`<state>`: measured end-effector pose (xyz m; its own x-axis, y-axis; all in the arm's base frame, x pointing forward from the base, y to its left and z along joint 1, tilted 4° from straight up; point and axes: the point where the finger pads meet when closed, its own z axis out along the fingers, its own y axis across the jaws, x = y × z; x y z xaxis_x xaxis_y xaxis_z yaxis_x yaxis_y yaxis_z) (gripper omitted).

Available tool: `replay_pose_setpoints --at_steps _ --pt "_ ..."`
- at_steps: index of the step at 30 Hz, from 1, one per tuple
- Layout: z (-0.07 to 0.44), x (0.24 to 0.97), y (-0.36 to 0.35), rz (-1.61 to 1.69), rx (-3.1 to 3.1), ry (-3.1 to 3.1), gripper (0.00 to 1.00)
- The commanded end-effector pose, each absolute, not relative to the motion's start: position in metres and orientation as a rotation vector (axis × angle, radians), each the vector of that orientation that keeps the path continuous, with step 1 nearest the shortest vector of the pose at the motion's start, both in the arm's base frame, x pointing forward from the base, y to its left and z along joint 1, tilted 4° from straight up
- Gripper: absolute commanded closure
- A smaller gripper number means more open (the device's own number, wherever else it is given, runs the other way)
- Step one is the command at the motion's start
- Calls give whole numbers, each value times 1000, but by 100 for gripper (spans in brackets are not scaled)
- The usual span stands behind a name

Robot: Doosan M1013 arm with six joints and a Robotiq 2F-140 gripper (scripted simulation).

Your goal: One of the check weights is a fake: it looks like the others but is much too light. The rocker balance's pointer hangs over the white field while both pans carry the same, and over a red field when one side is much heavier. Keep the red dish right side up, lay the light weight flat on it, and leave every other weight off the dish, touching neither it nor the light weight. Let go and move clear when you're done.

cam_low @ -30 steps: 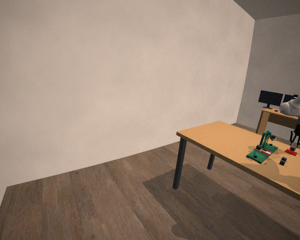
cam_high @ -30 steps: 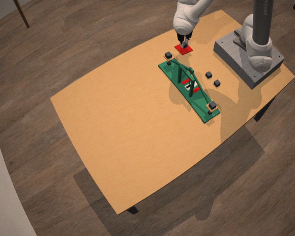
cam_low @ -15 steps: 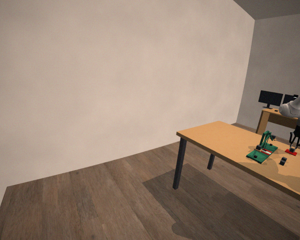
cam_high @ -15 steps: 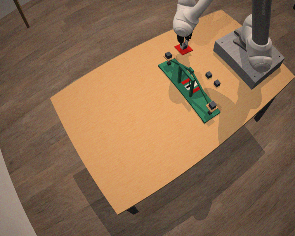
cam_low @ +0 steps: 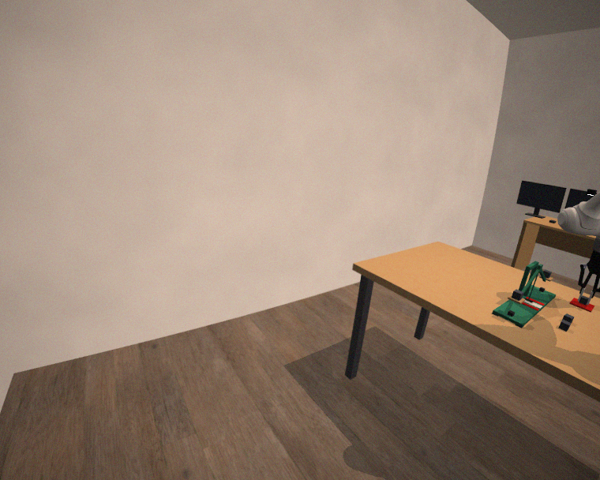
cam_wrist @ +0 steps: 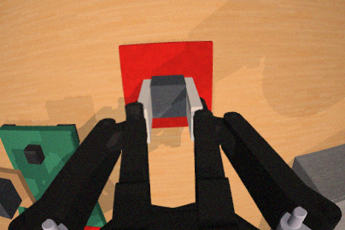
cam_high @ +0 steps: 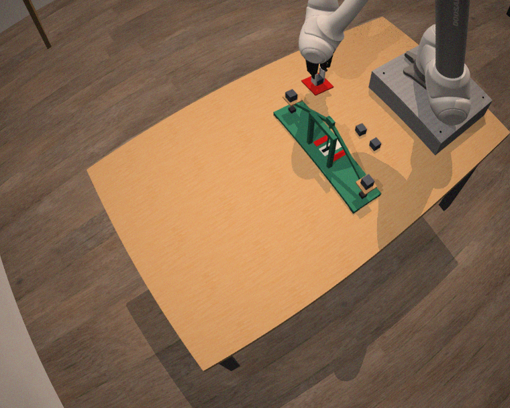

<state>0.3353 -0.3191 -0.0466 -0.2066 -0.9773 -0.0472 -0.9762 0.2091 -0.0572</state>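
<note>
With the claw [cam_high: 319, 77] [cam_low: 585, 299] [cam_wrist: 168, 91] gripping the dark cube weight [cam_high: 318, 80] [cam_low: 583, 300] [cam_wrist: 168, 100] over the red dish [cam_high: 323, 87] [cam_low: 575, 303] [cam_wrist: 166, 60], lower gently, keep it level, and open only once it sits flat.

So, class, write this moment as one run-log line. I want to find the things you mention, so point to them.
jaws [cam_high: 319, 78] [cam_low: 584, 300]: shut on dark cube [cam_high: 318, 80] [cam_wrist: 169, 98] | cube: over red dish [cam_high: 310, 83] [cam_low: 575, 302] [cam_wrist: 166, 61] | pans: one cube each | two cubes: on table
</note>
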Motion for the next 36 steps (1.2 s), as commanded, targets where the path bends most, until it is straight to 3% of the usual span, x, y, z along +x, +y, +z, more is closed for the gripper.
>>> replay_pose_setpoints --at_steps 1,36 --pt "-50 336 -317 -24 -1931 2383 76" --pt "-55 336 -317 -24 -1931 2383 76"
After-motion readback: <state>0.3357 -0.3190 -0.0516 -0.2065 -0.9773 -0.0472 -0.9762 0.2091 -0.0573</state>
